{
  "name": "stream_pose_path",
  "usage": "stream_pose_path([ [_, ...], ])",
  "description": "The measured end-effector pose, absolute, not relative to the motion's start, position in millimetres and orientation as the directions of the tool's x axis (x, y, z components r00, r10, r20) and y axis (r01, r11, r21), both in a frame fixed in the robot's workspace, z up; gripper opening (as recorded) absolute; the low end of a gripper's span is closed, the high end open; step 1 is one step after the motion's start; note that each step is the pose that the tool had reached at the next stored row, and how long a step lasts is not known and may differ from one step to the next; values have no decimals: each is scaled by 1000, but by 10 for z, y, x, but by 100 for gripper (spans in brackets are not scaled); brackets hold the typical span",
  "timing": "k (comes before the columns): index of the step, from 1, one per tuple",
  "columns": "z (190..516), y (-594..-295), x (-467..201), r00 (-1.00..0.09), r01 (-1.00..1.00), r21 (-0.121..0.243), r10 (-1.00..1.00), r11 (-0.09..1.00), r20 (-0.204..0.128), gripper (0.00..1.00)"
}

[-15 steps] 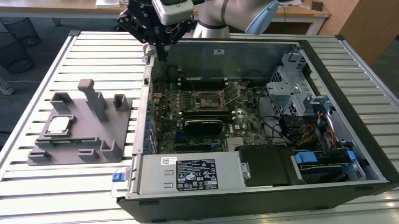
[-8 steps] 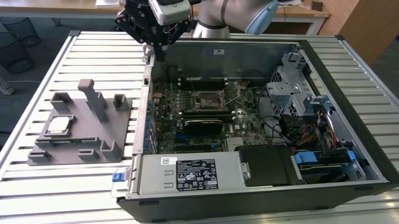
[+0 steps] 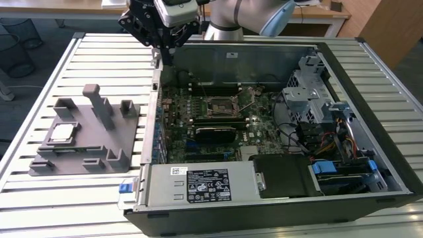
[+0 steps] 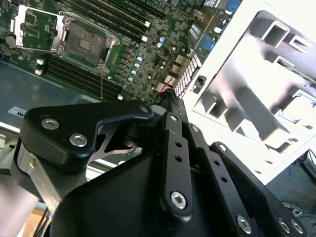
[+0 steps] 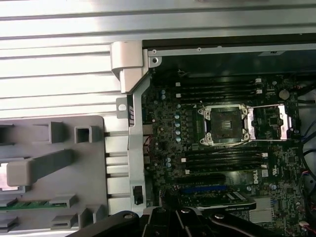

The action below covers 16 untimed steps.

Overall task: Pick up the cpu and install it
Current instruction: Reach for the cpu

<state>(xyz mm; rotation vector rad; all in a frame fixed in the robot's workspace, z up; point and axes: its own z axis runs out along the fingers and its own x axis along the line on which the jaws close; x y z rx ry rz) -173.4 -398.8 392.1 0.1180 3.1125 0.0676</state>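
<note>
We find the end effector [image 3: 164,50] hanging above the computer case [image 3: 264,44], over the case's far corner on the exterior view's left. Its fingers are pressed together and carry nothing; in the second wrist view the end effector [image 4: 172,98] tapers to a single tip. The cpu [image 3: 63,133] lies flat in a recess of the grey fixture [image 3: 102,148]. The fixture stands on the bench [image 3: 99,54] just outside the case's side wall, on the exterior view's left of the case. The cpu is well apart from the end effector and is touched by nothing. Its silvery top faces up, and the fixture's upright posts rise between it and the case. Inside the case, the socket [image 3: 220,105] sits near the middle of the board, and in the first wrist view the socket [image 5: 224,123] has its metal frame swung open beside it. Memory slots run along both sides of the socket, and the case walls stand up all round the board. The air above the socket is open, and so is the air above the cpu. A green memory stick [image 5: 29,203] lies in a slot of the fixture, on the fixture's side away from the case.
</note>
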Motion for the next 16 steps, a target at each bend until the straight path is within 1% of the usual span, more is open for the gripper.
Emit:
stream_pose_path([
  [16,3917,-3989,-1830,-997,75,44,76,996,-24,11],
])
